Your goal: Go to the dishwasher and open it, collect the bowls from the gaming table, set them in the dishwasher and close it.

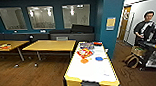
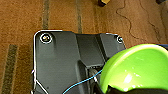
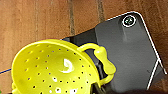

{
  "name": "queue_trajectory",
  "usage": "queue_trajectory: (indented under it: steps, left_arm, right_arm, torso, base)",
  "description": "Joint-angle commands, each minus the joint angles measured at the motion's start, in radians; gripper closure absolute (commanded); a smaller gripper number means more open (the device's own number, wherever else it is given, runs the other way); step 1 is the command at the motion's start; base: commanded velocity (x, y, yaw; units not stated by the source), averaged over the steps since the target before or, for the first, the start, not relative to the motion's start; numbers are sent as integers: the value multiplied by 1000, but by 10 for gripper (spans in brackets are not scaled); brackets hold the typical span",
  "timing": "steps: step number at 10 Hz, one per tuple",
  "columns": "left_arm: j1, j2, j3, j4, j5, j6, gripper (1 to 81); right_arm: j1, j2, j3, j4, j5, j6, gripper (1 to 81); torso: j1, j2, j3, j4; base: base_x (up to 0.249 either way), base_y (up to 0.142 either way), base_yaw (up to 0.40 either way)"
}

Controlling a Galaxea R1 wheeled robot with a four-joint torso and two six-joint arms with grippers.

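Bowls carried at both wrists, more waiting on the gaming table.

A small round orange plastic bowl point(image 1: 84, 61) and a blue one point(image 1: 99, 58) lie on the long white-topped, yellow-edged gaming table point(image 1: 91, 70), straight ahead on the wood floor point(image 1: 32, 77). The left wrist view shows a lime-green plastic bowl point(image 2: 136, 68), the right a perforated yellow handled bowl point(image 3: 53, 72); whether either gripper clamps them, I cannot tell.

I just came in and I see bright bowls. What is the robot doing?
The robot is facing the long white gaming table with the yellow edge. An orange bowl and a blue bowl sit on it near some colourful packets. A lime green bowl shows close up at its left arm, and a yellow bowl with small holes and a handle at its right arm. A person stands off to the right.
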Motion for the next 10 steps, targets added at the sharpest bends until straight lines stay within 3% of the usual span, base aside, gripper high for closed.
queue_trajectory:
  steps: [1,7,10]
  left_arm:
    - [-31,-4,-2,21,31,3,811]
    - [-31,74,-127,21,31,3,811]
    - [-31,74,-160,24,31,5,811]
  right_arm:
    - [43,-9,9,-18,-28,-4,811]
    - [41,8,7,-24,-28,-4,811]
    - [46,34,-2,-31,-23,-4,811]
  torso:
    - [1,0,0,0]
    - [1,0,0,0]
    - [1,0,0,0]
  base:
    - [-130,0,0]
    - [-137,0,0]
    - [-150,0,0]
